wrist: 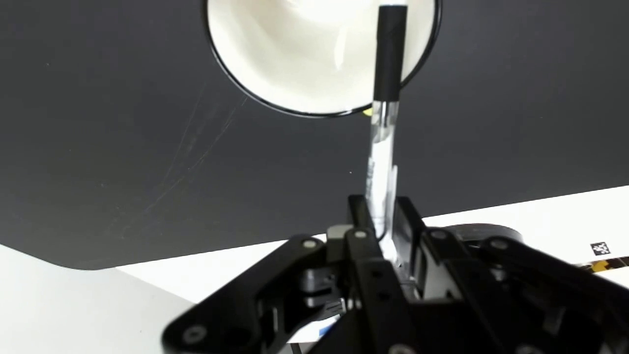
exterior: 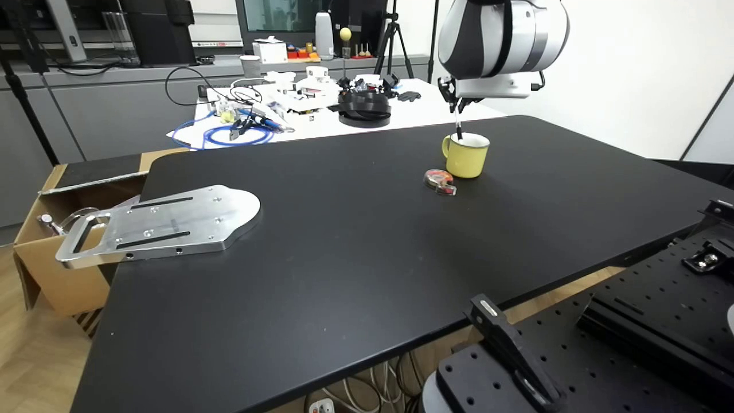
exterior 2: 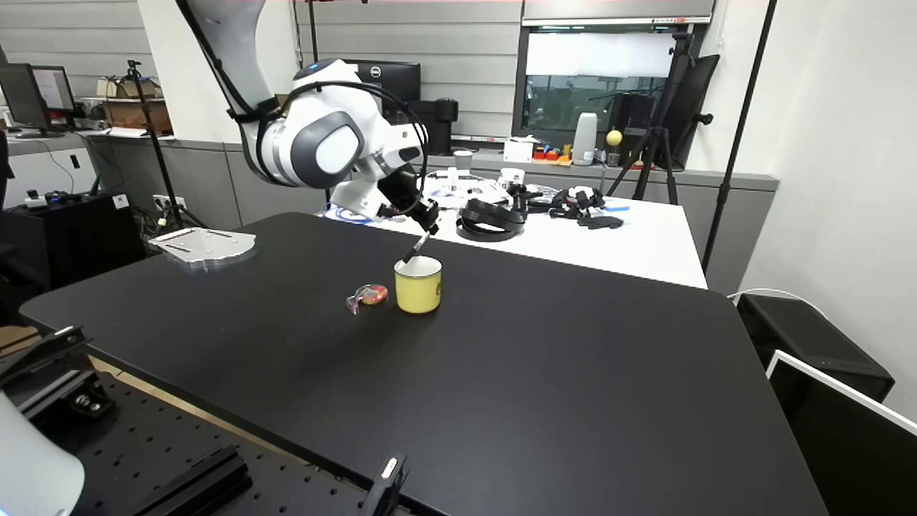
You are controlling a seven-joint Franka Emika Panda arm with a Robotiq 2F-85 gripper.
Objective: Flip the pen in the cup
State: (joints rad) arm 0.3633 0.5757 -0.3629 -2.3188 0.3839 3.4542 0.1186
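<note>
Black tabletop (exterior: 321,275), upright yellow cup (exterior: 467,159), slanted pen (wrist: 384,123) at cup's mouth, clasped in tool (wrist: 381,216)

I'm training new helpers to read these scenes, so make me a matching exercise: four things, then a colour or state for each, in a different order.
Things:
1. pen
2. mug
3. gripper
4. metal plate

Colours and states:
A. closed on something thin
B. silver, lying flat
C. held at a tilt
D. yellow outside, paler inside

Pairs: 1-C, 2-D, 3-A, 4-B
</note>
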